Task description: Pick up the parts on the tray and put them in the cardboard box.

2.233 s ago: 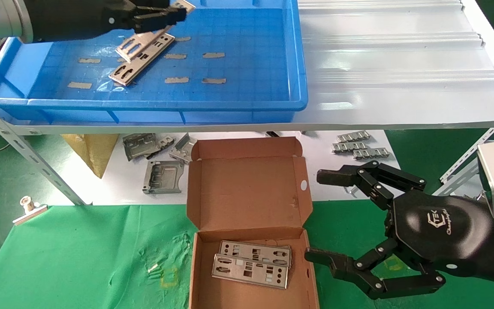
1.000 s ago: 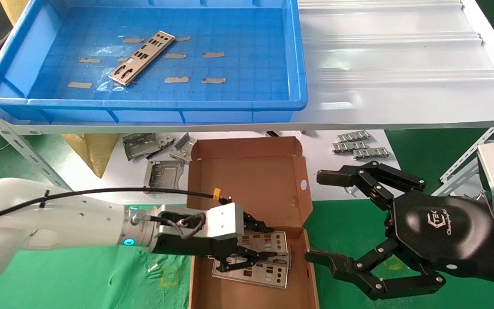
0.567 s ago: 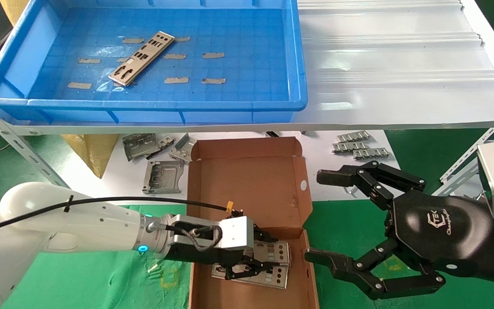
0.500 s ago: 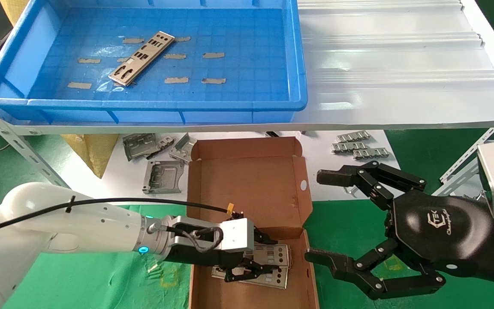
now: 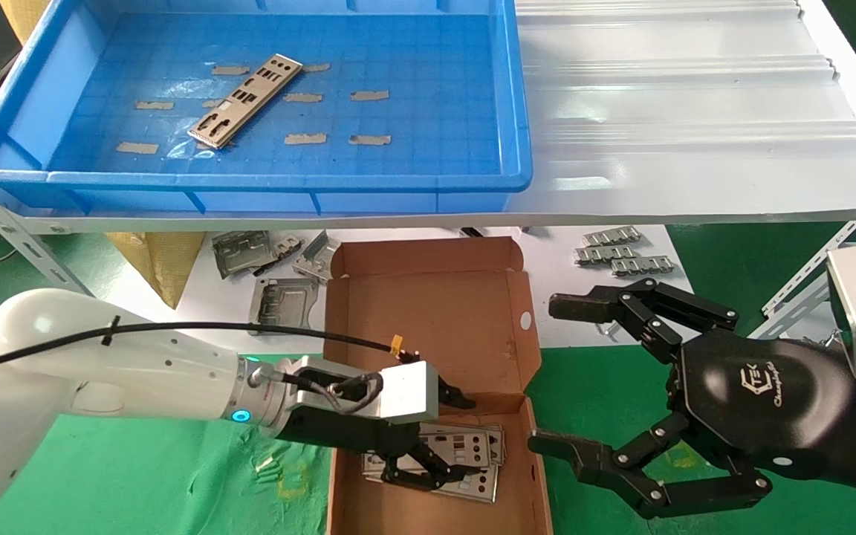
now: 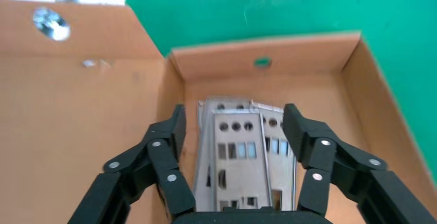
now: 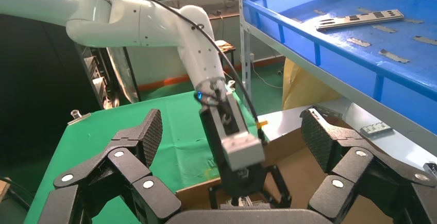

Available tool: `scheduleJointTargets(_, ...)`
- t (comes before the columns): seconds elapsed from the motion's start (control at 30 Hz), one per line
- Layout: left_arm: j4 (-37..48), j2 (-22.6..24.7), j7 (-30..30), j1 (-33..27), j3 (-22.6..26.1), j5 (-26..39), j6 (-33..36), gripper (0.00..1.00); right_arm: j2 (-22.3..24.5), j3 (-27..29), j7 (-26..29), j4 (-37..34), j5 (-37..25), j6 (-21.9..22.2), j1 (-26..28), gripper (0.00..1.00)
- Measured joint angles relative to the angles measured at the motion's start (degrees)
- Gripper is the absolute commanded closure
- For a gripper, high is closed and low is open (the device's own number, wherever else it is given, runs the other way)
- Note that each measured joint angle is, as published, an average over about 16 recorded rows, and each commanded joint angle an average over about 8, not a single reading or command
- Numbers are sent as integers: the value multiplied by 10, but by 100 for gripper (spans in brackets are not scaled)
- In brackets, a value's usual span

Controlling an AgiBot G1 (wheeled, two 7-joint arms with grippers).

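Left tool (image 5: 449,438) spread over parts (image 5: 465,455) in cardboard box (image 5: 428,327) (right parked).

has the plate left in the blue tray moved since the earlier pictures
No. The plate lies at the same slant among the same tape bits on the tray floor. Only the plate that overlapped it has gone.
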Motion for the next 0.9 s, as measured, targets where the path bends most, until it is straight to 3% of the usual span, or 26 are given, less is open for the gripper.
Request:
scheduleJointTargets(0.5, -39, -54, -50, 40, -64, -145, 94, 0, 0, 0, 0, 0, 0, 0, 0, 0)
scheduleJointTargets(0.9, -53, -71, -60, 54, -80, -165, 99, 0, 0, 0, 0, 0, 0, 0, 0, 0)
